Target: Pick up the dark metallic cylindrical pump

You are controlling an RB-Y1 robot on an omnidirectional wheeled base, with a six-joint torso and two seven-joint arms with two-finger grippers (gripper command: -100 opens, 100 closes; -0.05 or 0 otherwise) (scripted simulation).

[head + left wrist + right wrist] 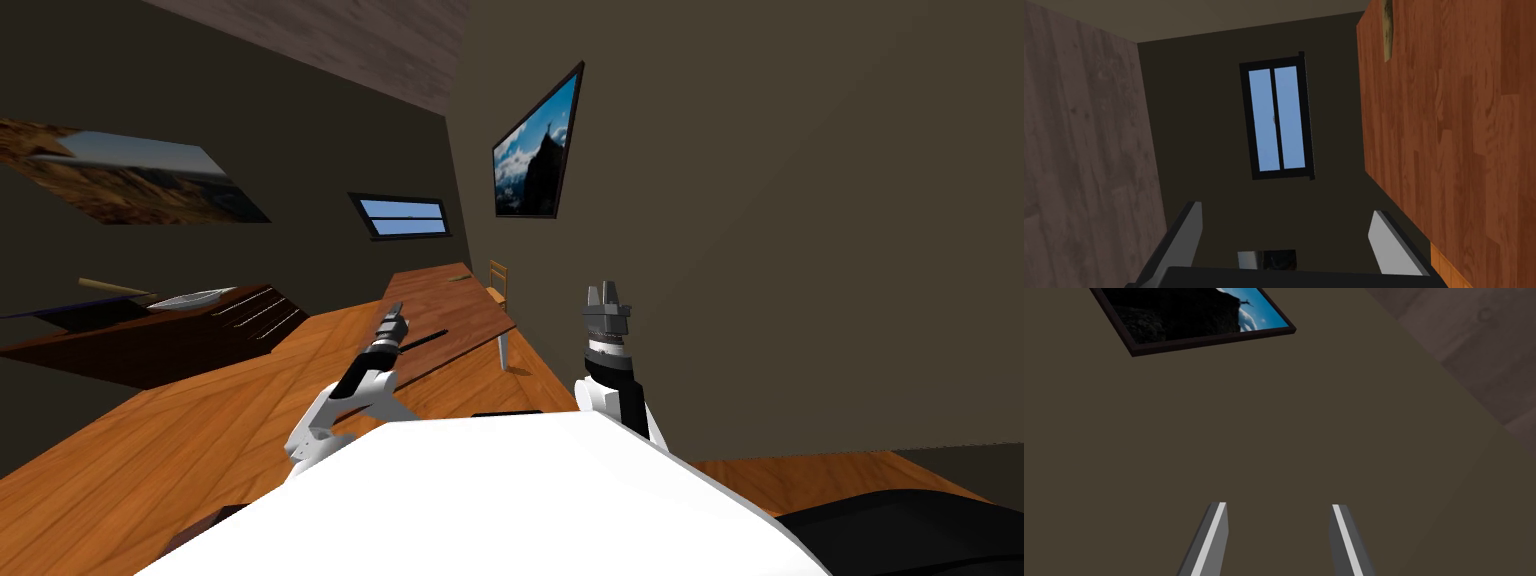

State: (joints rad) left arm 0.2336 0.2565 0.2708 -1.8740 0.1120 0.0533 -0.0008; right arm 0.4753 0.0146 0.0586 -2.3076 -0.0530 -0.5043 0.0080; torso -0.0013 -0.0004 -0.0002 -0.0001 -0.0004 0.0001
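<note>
A thin dark rod (423, 341) lies on the wooden table top (455, 300), just past my left gripper (392, 318); I cannot tell whether it is the pump. The left gripper (1289, 235) is held out forward over the table's near part, open, with nothing between its fingers. My right gripper (606, 298) is raised beside the dark wall on the right. The right gripper (1279, 528) is also open and holds nothing.
A dark low cabinet (150, 345) stands at the left, bearing a white dish (190, 298) and a tan cylinder (112, 288). A small wooden chair (497, 282) stands at the table's far side near the wall. One white table leg (501, 352) reaches the wood floor (200, 430).
</note>
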